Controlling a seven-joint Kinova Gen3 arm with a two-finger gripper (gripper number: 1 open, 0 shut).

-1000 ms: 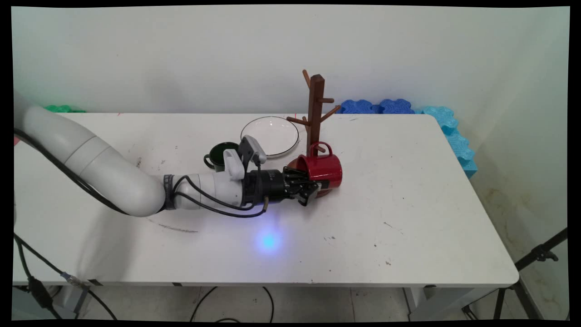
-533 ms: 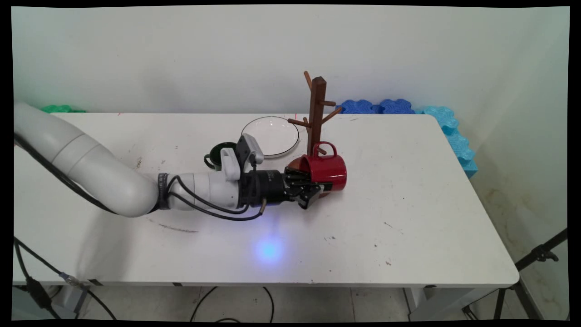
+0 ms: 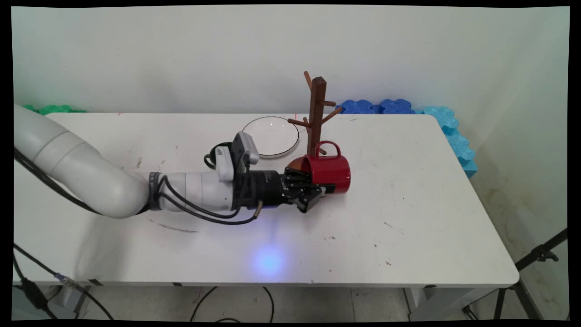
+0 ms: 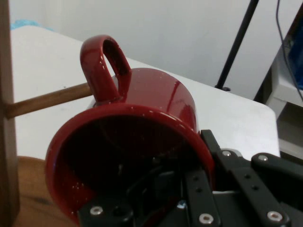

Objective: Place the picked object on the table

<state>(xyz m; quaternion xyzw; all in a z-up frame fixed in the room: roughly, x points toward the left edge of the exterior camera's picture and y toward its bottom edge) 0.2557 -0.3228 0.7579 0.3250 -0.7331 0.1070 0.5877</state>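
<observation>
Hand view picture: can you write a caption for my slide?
The fingers grip the rim of a red mug lying sideways, its handle by a peg of the wooden mug tree.

I see the gripper (image 3: 317, 190) clamped on the rim of a red mug (image 3: 330, 167), mug sideways, handle up, just right of the mug tree (image 3: 316, 113). Green cup (image 3: 217, 154) and plate (image 3: 271, 134) sit behind the wrist on the table (image 3: 408, 204).
</observation>
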